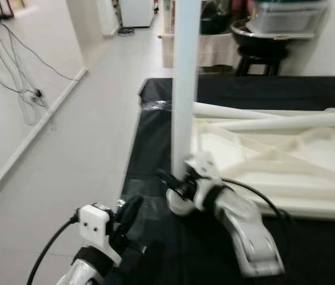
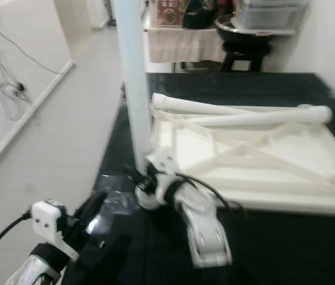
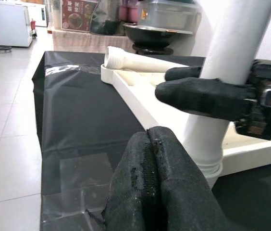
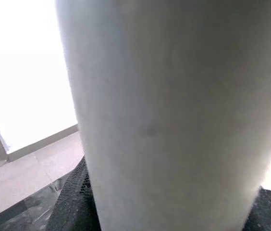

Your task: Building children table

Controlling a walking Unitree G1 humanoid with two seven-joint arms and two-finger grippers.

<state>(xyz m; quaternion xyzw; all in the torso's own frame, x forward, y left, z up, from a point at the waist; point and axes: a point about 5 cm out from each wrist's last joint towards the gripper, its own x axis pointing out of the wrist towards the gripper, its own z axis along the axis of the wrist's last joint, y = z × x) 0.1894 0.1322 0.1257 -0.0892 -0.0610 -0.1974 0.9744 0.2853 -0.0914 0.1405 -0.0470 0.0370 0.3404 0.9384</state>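
Note:
A white children's table top (image 1: 310, 178) lies upside down on a black-covered surface (image 1: 173, 95). Two loose white legs (image 1: 286, 122) rest across it. A third white leg (image 1: 185, 89) stands upright at the top's near left corner. My right gripper (image 1: 176, 181) is shut on this leg near its base. In the left wrist view a black finger (image 3: 198, 96) lies on each side of the leg (image 3: 231, 72). The leg (image 4: 164, 120) is pressed close to the right wrist camera. My left gripper (image 3: 150, 132) hovers low just left of the leg, shut on nothing.
The black sheet's left edge (image 1: 133, 142) drops to a tiled floor (image 1: 84, 130). Cables (image 1: 25, 89) run along the left wall. Behind the surface stand a black stool with a dark bowl (image 1: 262, 35) and a clear plastic box (image 1: 286, 15).

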